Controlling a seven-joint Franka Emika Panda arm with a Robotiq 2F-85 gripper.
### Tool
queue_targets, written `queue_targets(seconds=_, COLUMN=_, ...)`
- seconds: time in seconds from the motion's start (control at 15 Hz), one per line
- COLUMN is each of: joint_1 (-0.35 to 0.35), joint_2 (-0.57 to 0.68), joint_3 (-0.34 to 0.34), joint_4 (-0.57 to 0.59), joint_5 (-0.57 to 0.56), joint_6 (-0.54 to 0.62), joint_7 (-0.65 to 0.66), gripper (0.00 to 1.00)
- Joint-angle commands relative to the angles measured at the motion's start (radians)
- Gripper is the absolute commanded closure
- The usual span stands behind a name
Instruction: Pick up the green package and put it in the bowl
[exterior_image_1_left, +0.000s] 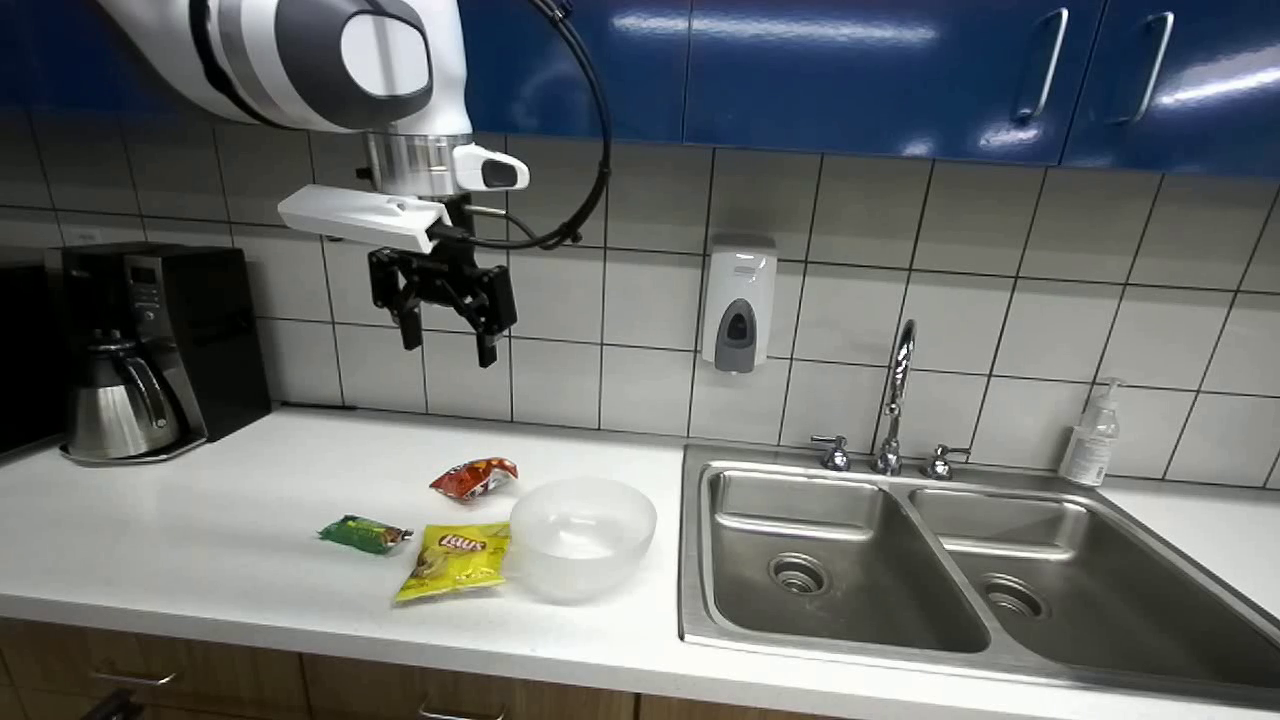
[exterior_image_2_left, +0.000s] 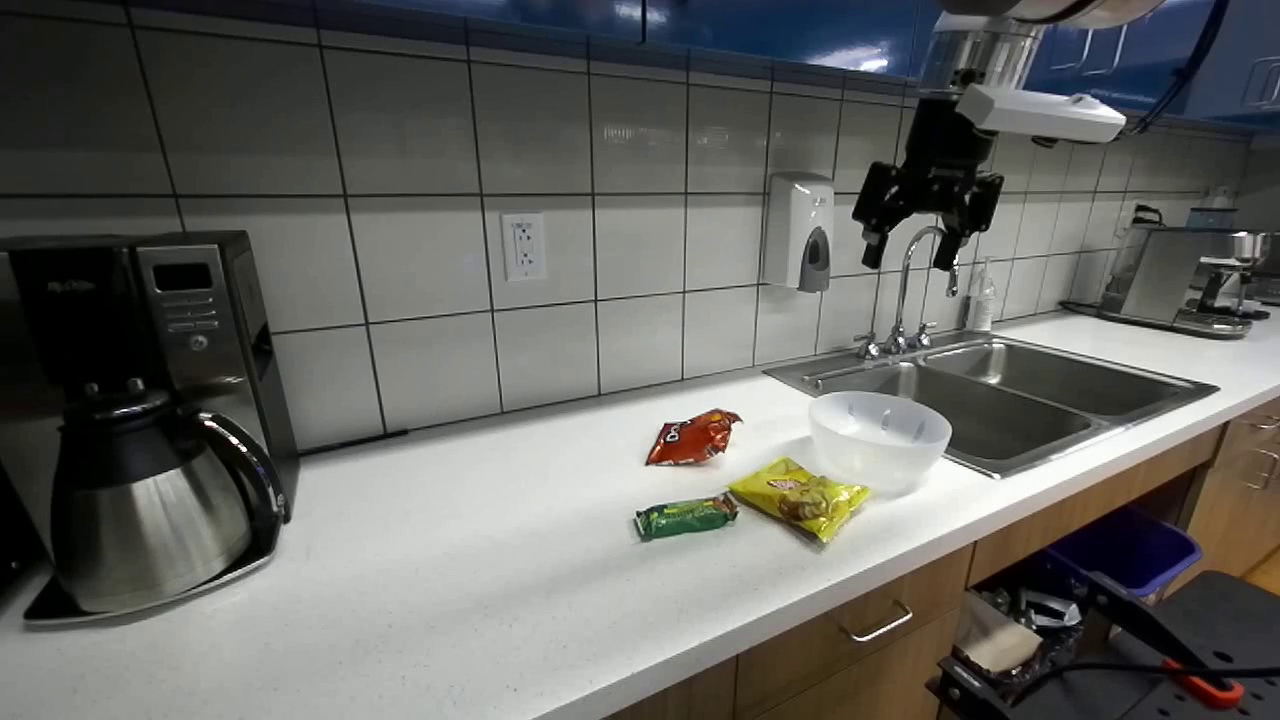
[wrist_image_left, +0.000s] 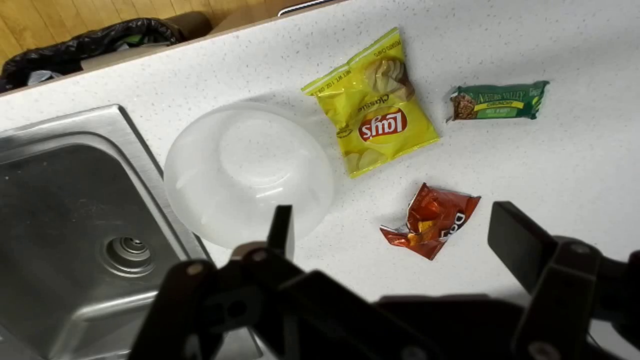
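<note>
The green package (exterior_image_1_left: 365, 534) is a small flat packet lying on the white counter, left of the yellow bag. It also shows in an exterior view (exterior_image_2_left: 686, 517) and at the upper right of the wrist view (wrist_image_left: 497, 101). The translucent whitish bowl (exterior_image_1_left: 582, 540) stands on the counter near the sink. It shows in an exterior view (exterior_image_2_left: 880, 437) and in the wrist view (wrist_image_left: 250, 170), with nothing visible in it. My gripper (exterior_image_1_left: 449, 352) is open and empty, high above the counter. It shows in an exterior view (exterior_image_2_left: 909, 262) and in the wrist view (wrist_image_left: 391, 220), its fingers wide apart.
A yellow Lay's bag (exterior_image_1_left: 456, 560) lies between the green package and the bowl, close beside the bowl. A red packet (exterior_image_1_left: 475, 479) lies behind them. The steel sink (exterior_image_1_left: 700, 560) is on the bowl's far side. A coffee maker (exterior_image_1_left: 190, 330) stands at the counter's left end.
</note>
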Motion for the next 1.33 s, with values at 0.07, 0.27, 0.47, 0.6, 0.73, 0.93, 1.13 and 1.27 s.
queue_targets(seconds=0.07, joint_1=-0.016, joint_2=0.001, joint_3=0.016, joint_4=0.001, joint_5=0.009, joint_6=-0.002, joint_7=-0.006, gripper=0.0)
queue_targets(seconds=0.27, joint_1=-0.015, joint_2=0.009, joint_3=0.013, joint_4=0.009, joint_5=0.007, joint_6=-0.013, joint_7=-0.017, gripper=0.0)
queue_targets(seconds=0.47, joint_1=0.002, joint_2=0.036, joint_3=-0.002, joint_4=0.04, joint_5=0.009, joint_6=-0.072, joint_7=-0.095, gripper=0.0)
queue_targets(seconds=0.6, joint_1=0.015, joint_2=0.056, joint_3=-0.005, joint_4=0.064, joint_5=0.002, joint_6=-0.14, joint_7=-0.185, gripper=0.0)
queue_targets(seconds=0.73, joint_1=0.017, joint_2=0.08, joint_3=0.004, joint_4=0.088, joint_5=-0.013, joint_6=-0.188, joint_7=-0.237, gripper=0.0)
queue_targets(seconds=0.93, joint_1=0.024, joint_2=0.115, joint_3=0.02, joint_4=0.118, joint_5=-0.041, joint_6=-0.231, joint_7=-0.286, gripper=0.0)
queue_targets(seconds=1.13, joint_1=0.042, joint_2=0.163, joint_3=0.035, joint_4=0.158, joint_5=-0.077, joint_6=-0.285, joint_7=-0.369, gripper=0.0)
queue_targets(seconds=1.27, joint_1=0.051, joint_2=0.199, joint_3=0.051, joint_4=0.187, joint_5=-0.116, joint_6=-0.301, joint_7=-0.41, gripper=0.0)
